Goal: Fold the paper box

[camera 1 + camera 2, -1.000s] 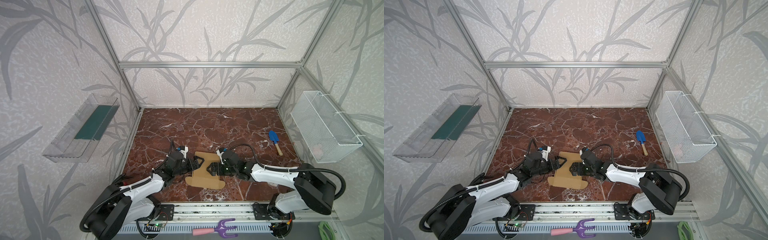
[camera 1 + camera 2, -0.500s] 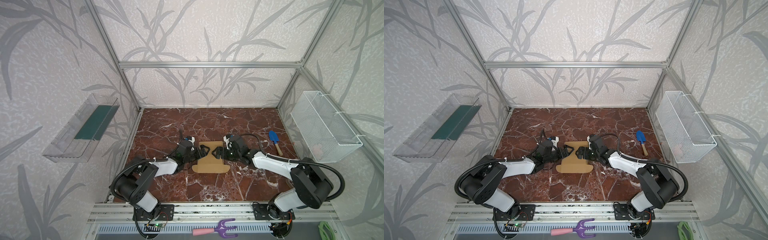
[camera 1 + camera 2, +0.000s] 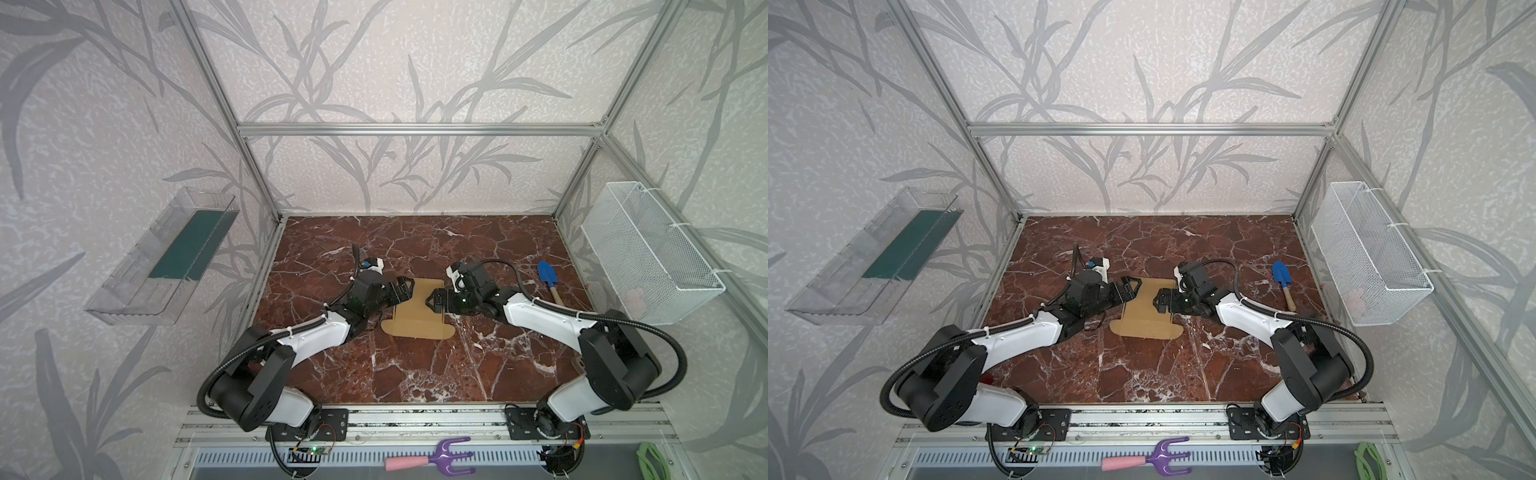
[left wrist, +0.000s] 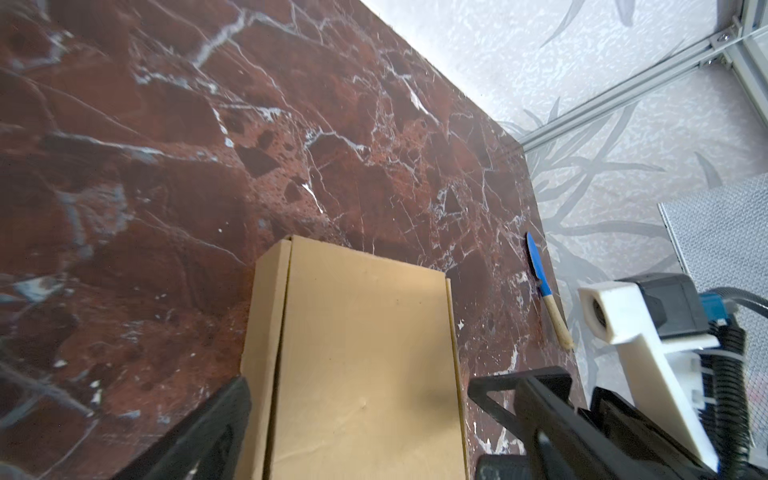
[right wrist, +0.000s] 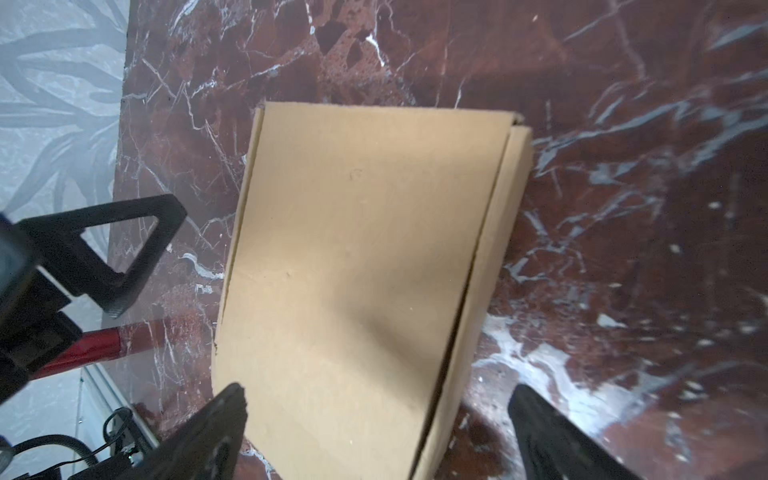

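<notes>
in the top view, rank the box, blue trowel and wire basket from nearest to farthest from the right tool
1. box: mid scene, right at the right tool.
2. trowel: lying further to the right.
3. basket: hung on the right wall, beyond the trowel.

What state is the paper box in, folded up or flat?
Largely folded up: the paper box has its lid over the side walls, only the front flap still sticks out.
</notes>
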